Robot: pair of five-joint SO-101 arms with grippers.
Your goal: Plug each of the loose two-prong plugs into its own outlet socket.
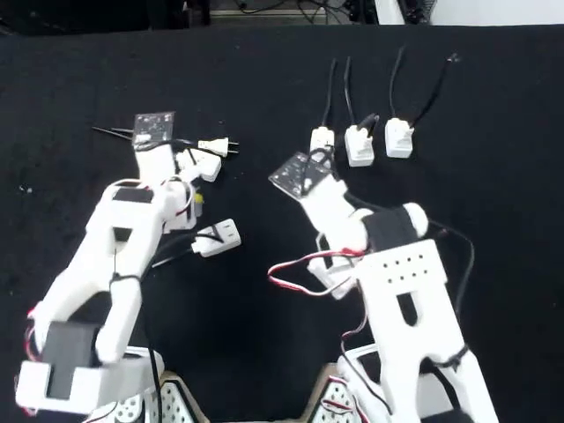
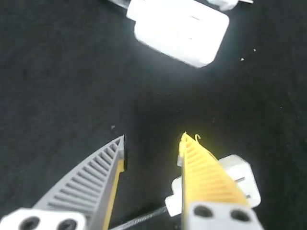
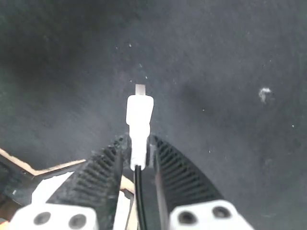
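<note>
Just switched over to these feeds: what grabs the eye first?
The right gripper is shut on a white plug, held out above the black table. The left gripper hangs open over the table, with a large white block lying just ahead of it.

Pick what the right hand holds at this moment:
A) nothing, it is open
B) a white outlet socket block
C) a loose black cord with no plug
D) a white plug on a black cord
D: in the right wrist view the right hand is shut on a white plug, with its metal prong end sticking out past the fingertips.
</note>
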